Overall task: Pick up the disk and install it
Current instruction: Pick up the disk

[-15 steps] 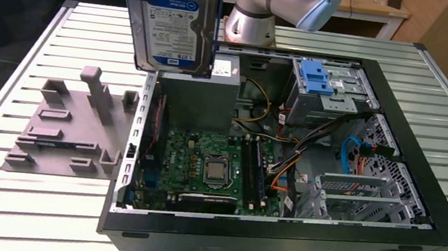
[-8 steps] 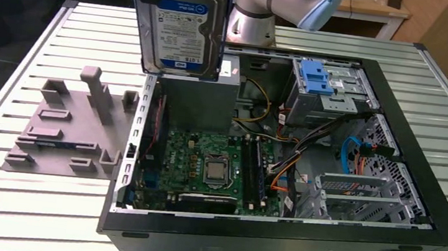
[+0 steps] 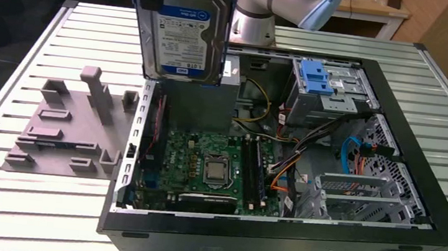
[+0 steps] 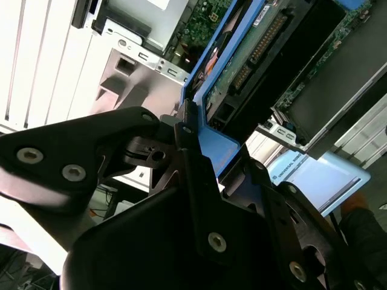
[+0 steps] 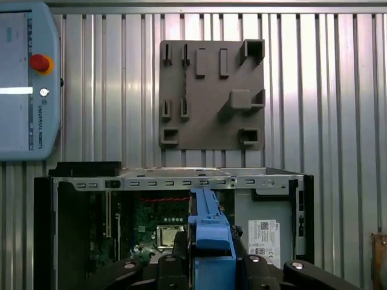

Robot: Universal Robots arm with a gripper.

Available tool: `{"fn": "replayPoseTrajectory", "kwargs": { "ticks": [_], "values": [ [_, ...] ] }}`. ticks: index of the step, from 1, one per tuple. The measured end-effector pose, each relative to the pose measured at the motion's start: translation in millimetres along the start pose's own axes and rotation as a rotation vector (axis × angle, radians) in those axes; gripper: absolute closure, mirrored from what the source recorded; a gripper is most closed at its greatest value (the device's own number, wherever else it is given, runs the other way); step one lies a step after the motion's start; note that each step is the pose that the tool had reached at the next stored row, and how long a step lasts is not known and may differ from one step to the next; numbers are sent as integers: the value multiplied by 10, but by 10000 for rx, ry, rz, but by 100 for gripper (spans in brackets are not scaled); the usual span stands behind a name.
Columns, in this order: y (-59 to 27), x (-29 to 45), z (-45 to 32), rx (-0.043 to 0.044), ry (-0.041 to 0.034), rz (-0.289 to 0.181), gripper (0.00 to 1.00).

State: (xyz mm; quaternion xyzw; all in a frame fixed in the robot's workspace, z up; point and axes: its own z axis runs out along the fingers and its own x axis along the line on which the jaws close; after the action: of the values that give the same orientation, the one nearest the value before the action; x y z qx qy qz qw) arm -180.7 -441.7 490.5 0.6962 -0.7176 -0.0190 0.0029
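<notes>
The carry step is in hand. The gripper (image 5: pixel 211 251) has its jaws clamped on the blue rail of the disk (image 3: pixel 181 30), which hangs upright above the open case (image 3: pixel 433 154). Installing it likely calls for lining its rails up squarely with a bay.

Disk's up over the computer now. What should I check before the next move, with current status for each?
1. Grip: ok, the tool is clamped on the blue rail of the disk in both wrist views.
2. Lifted off the grey holder: ok, it hangs upright above the computer case.
3. Case open: ok, circuit board exposed.
4. Room in the drive cage: cannot tell.
5. Path past the cables: not ok, they run right beside the cage.
</notes>
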Motion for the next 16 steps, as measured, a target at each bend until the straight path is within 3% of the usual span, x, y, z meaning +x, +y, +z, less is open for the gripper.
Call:
{"fn": "replayPoseTrajectory", "kwargs": {
  "ticks": [12, 16],
  "values": [
    [-388, -10, 7, 6, 1, 0, 64],
    [-481, -13, 6, 6, 2, 0, 64]
  ]
}}
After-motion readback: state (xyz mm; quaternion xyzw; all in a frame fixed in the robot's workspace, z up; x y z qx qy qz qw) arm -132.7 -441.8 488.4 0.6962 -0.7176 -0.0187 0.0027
